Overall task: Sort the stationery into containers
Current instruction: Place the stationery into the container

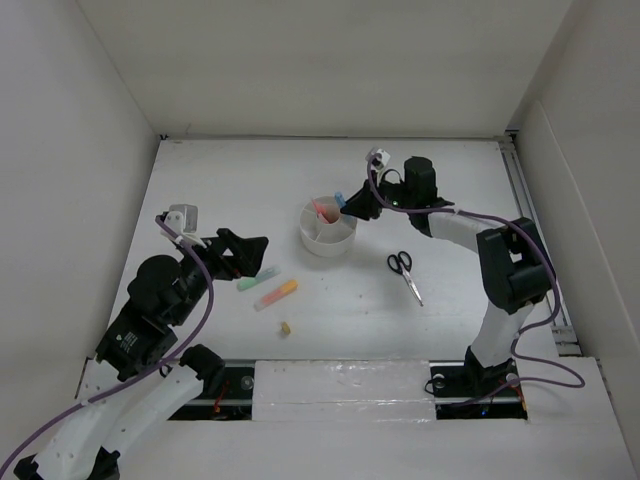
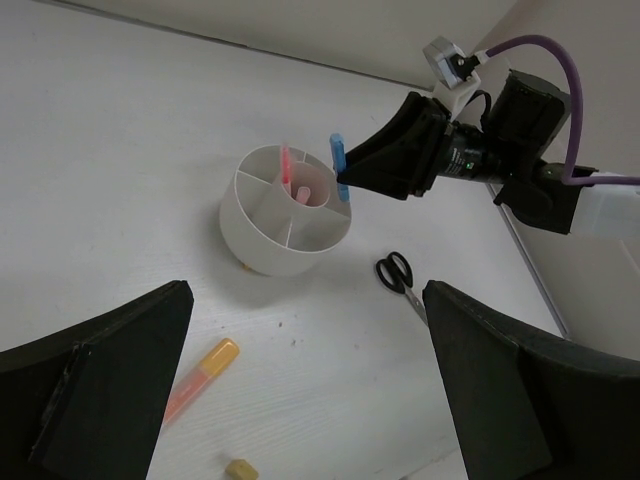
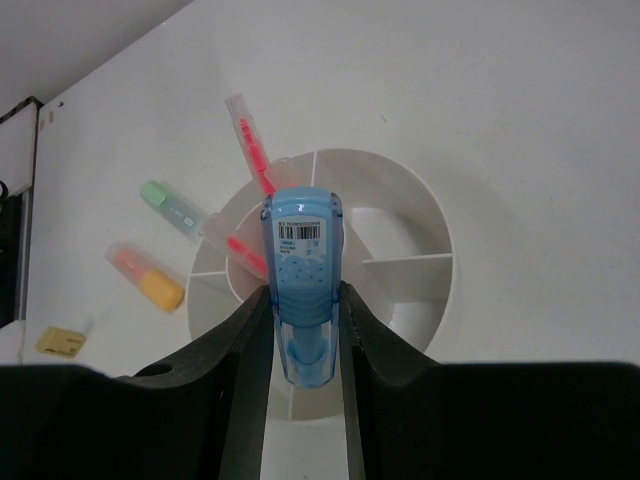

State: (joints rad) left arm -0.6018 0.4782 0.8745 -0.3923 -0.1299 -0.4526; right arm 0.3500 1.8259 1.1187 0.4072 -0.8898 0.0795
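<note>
My right gripper (image 1: 350, 204) (image 3: 305, 300) is shut on a blue highlighter (image 1: 339, 199) (image 2: 340, 168) (image 3: 303, 265), held upright just above the rim of the round white organizer (image 1: 314, 240) (image 2: 265, 248) (image 3: 432, 228). A pink pen (image 1: 322, 211) (image 2: 285, 165) (image 3: 250, 140) leans in the organizer, and a second pink item (image 3: 240, 252) lies in its central cup. Left of it on the table are a green highlighter (image 1: 258, 278) (image 3: 170, 208), an orange highlighter (image 1: 276, 295) (image 2: 200, 378) (image 3: 148, 277) and a small yellowish eraser (image 1: 285, 327) (image 2: 240, 468). My left gripper (image 1: 248, 258) (image 2: 305, 292) hovers open beside them, holding nothing.
Black-handled scissors (image 1: 405, 270) (image 2: 400, 277) lie on the table right of the organizer, in front of the right arm's wrist. White walls close in the table at the back and on both sides. The arm bases stand at the near edge.
</note>
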